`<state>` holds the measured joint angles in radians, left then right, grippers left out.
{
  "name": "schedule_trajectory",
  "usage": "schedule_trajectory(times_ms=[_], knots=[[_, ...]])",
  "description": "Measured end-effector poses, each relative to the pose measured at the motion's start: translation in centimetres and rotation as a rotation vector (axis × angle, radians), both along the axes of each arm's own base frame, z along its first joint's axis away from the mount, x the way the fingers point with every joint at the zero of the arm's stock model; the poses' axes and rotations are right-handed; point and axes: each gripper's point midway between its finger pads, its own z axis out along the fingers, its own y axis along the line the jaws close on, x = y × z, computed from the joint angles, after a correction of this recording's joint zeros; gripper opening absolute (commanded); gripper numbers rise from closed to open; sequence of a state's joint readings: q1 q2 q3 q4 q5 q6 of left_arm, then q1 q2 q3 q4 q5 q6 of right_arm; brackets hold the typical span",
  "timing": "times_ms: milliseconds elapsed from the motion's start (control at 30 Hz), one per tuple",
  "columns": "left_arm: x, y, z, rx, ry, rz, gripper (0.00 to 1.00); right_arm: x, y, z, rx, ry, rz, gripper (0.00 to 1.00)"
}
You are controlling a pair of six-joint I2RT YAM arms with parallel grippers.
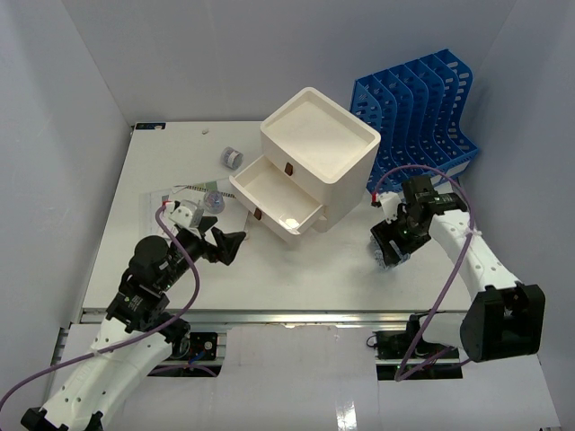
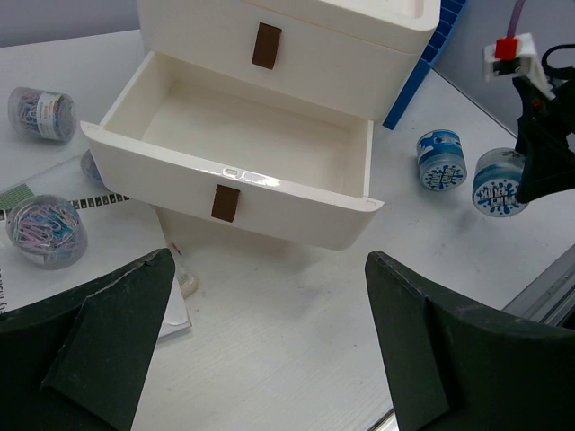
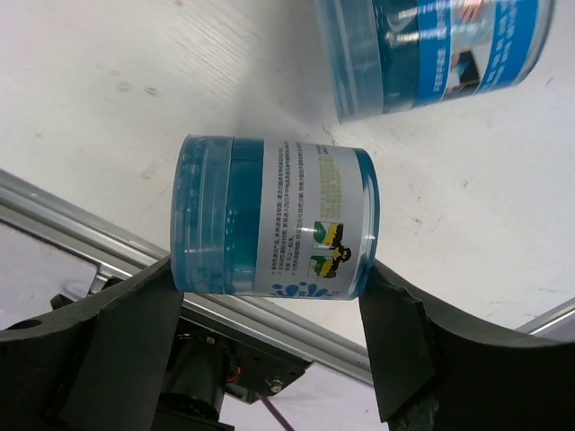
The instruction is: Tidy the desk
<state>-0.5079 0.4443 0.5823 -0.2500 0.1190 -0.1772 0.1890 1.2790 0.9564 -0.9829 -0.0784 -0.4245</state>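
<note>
Worktop [image 1: 341, 269]: white, filling the space between both arms and the back wall, with a metal rail along its near edge; everything else stands on it.
File rack [image 1: 422, 99]: blue and slotted, at the far right corner, just right of the drawer box.
Drawer box [image 1: 319, 144]: white cube near the middle, its top a shallow tray.
Open drawer [image 2: 243, 135]: pulled out toward the left arm, nothing in it (brown tab handle on the front).
Papers [image 1: 162, 202]: printed sheets lying flat at the left, partly under the left arm.
Left end effector [image 2: 269, 305]: fingers spread wide and holding nothing, above the worktop facing the open drawer.
Right end effector [image 3: 269, 269]: low over the worktop's right side, fingers closed against both ends of the blue jar.
Blue jar [image 3: 269, 224]: lying sideways between those fingers, label facing the wrist camera.
Second blue jar [image 3: 431, 45]: just beside the first, on the worktop.
Paperclip jars: one clear tub [image 2: 45, 232] on the papers, another [image 2: 40, 112] farther back, left of the drawer box.
</note>
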Motion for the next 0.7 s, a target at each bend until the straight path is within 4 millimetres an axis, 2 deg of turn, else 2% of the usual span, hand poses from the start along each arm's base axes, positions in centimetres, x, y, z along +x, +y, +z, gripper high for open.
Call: schedule_trajectory(times_ms=[100,300,533,700], knots=[[0.0,0.1,0.1,0.001,-0.003,0.003,0.98,0.6,1.2,2.6,0.072,-0.085,0.083,0.10],[0.0,0.2,0.3,-0.001,-0.013,0.009,0.98,-0.3,4.7,7.2,0.211,-0.185,0.308,0.08],[-0.1,0.9,1.1,-0.020,-0.050,0.039,0.98,0.5,12.5,13.5,0.385,-0.290,0.593,0.08],[-0.1,1.5,1.4,-0.026,-0.073,0.071,0.98,0.4,19.5,16.5,0.451,-0.332,0.751,0.08]])
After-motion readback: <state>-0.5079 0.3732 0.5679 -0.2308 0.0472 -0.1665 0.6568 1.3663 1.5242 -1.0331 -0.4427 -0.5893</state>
